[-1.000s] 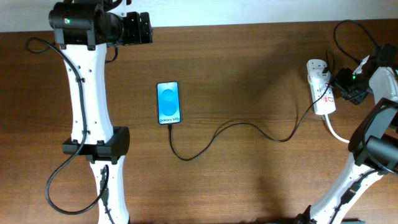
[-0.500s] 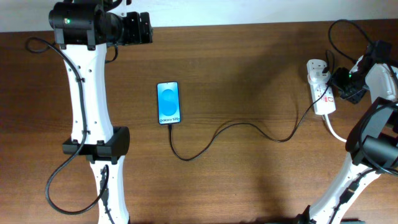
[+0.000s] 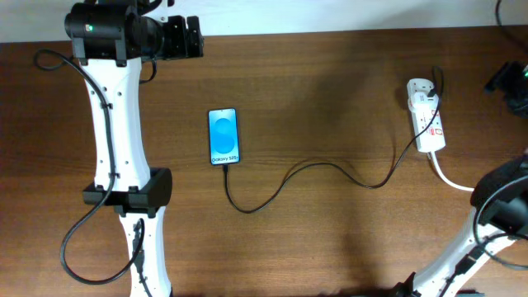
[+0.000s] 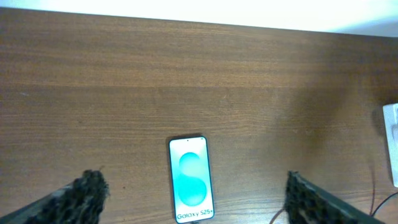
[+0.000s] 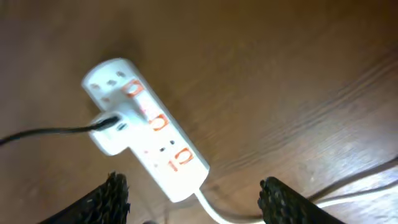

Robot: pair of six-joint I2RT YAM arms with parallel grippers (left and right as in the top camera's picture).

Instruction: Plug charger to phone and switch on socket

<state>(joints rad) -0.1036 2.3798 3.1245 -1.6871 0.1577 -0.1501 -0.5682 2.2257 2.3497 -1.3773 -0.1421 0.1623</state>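
Pulled back from the socket (image 3: 426,124) since the earlier frame, the right gripper (image 5: 197,199) is now held above it, fingers spread and nothing grasped. The phone (image 3: 223,137) is laid flat on the table (image 3: 330,66), screen lit, with the charger (image 3: 313,167) joined to its lower edge and run across to the socket. The left gripper (image 3: 195,37) is held wide apart and empty, beyond the phone

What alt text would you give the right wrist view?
A white socket with red switches lies on a wooden table, the black charger plugged into it. The open right gripper hovers above it.
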